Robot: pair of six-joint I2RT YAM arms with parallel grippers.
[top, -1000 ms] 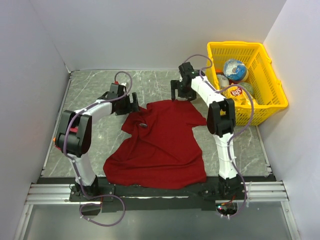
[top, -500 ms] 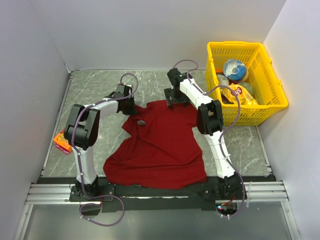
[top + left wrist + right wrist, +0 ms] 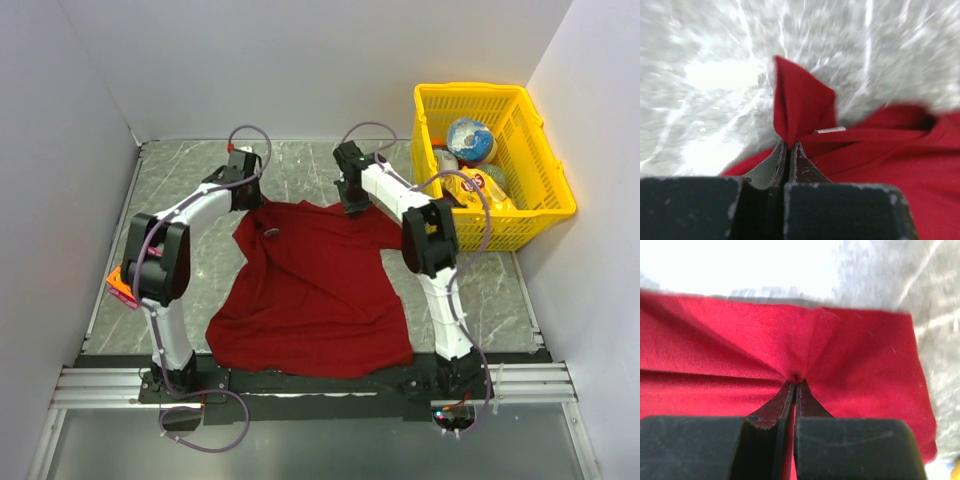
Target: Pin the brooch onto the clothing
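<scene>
At the far edge of the T-shirt [image 3: 310, 290], left fingers [image 3: 772, 164] and right fingers [image 3: 780, 406] each clamp tight on cloth.

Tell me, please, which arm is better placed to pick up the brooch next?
Left, probably. The brooch lies on the T-shirt nearer the left gripper than the right gripper, though both are shut on the cloth.

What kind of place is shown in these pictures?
Probably a robot test cell in a lab: left arm and right arm mounted at a marble-look table, plain white walls closing it in.
</scene>
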